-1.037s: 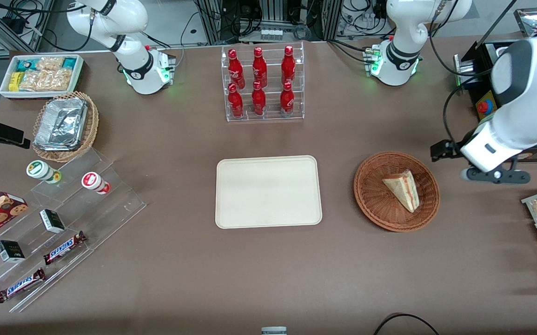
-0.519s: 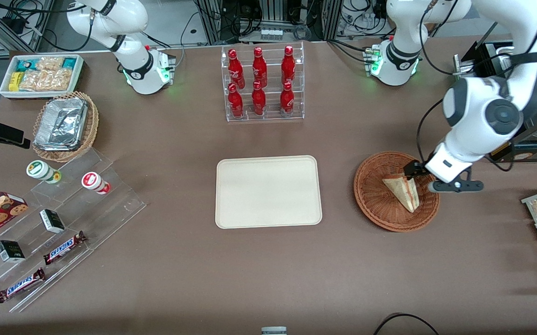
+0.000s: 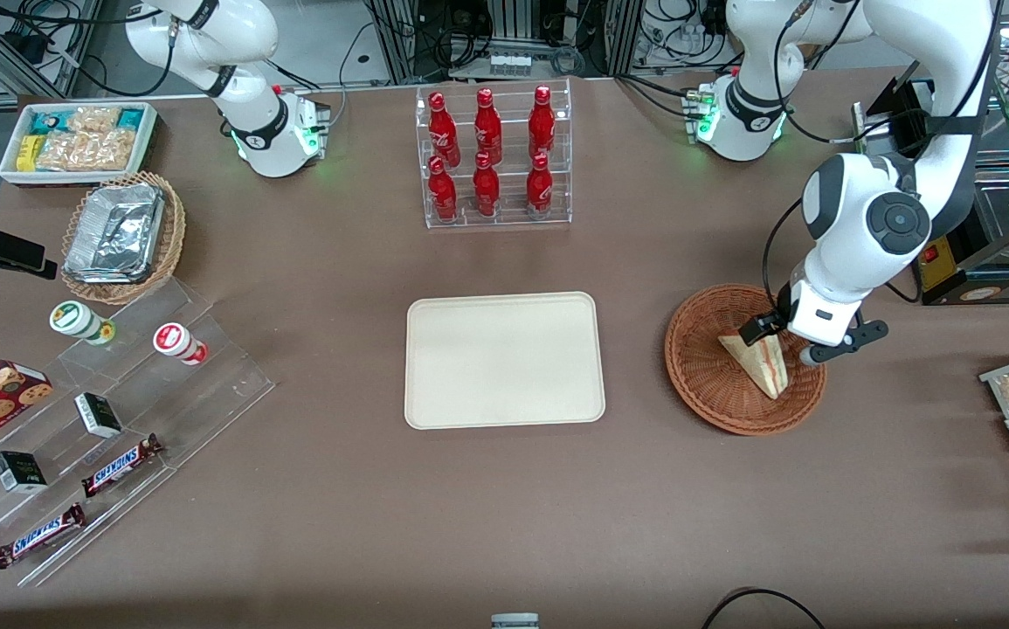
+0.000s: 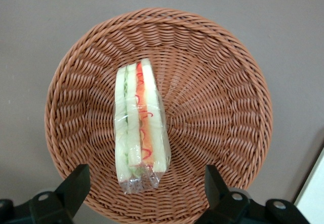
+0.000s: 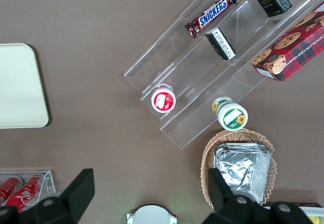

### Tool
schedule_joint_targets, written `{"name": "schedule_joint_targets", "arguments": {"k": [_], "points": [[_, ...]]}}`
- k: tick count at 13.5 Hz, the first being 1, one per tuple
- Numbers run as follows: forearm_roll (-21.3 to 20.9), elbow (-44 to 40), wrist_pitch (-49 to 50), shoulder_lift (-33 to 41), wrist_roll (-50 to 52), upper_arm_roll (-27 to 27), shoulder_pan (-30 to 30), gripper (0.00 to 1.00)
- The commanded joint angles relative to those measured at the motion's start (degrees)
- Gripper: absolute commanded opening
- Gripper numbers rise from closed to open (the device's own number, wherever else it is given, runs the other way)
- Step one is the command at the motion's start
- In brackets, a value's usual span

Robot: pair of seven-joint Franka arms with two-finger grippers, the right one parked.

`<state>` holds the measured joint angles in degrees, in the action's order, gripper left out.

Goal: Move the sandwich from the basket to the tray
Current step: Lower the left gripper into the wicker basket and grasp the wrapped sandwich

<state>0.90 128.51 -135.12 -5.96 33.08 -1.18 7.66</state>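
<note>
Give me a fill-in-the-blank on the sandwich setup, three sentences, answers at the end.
1. The sandwich lies in the ____.
2. The gripper hangs above the basket with its fingers ____.
3. The tray holds ____ sandwiches.

Missing words: basket; open; no

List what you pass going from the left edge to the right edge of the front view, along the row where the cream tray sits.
Flat cream-beige rectangular tray → round reddish-brown wicker basket → clear-wrapped triangular sandwich in it → open claw above the sandwich.
</note>
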Motion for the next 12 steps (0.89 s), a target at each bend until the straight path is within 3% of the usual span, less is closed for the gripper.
{"name": "schedule_joint_targets", "arguments": {"k": [1, 3, 12], "points": [[2.95, 0.07, -0.67, -0.63, 6.79, 0.3, 0.07, 1.0], [4.64, -0.02, -0.85, -0.99, 11.21, 0.39, 0.07, 1.0], [3.67, -0.02, -6.72, -7.39, 11.04, 0.48, 0.43, 1.0]]}}
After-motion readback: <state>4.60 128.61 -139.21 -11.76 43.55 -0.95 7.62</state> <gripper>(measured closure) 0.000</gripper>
